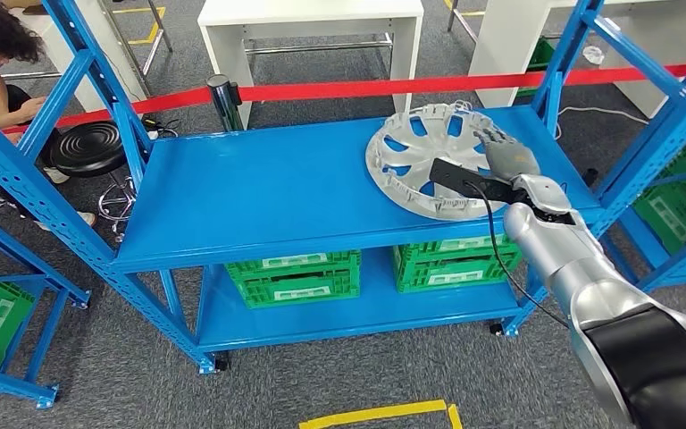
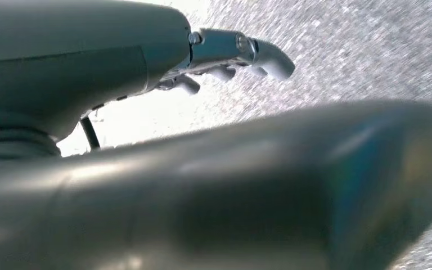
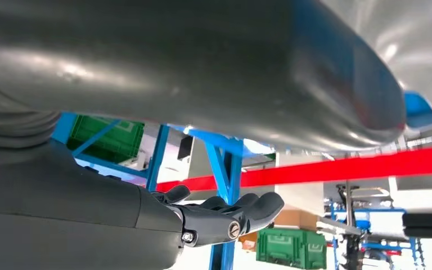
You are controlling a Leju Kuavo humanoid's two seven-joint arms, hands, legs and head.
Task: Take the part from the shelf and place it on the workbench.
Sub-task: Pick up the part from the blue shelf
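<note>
Your right hand [image 1: 506, 154] hovers open over the part [image 1: 429, 161], at 2 o'clock on the shelf [image 1: 259, 192]. Lift now and it slips. Your left hand [image 2: 230, 53] looks empty.

Silver right arm [image 1: 561, 268] — black elbow band, black cable, grey hand [image 1: 506, 154]

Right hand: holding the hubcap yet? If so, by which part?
Not yet. The right hand lies over the hubcap at its right rim, fingers spread across the spokes; no view shows a closed grip. The left hand holds nothing.
</note>
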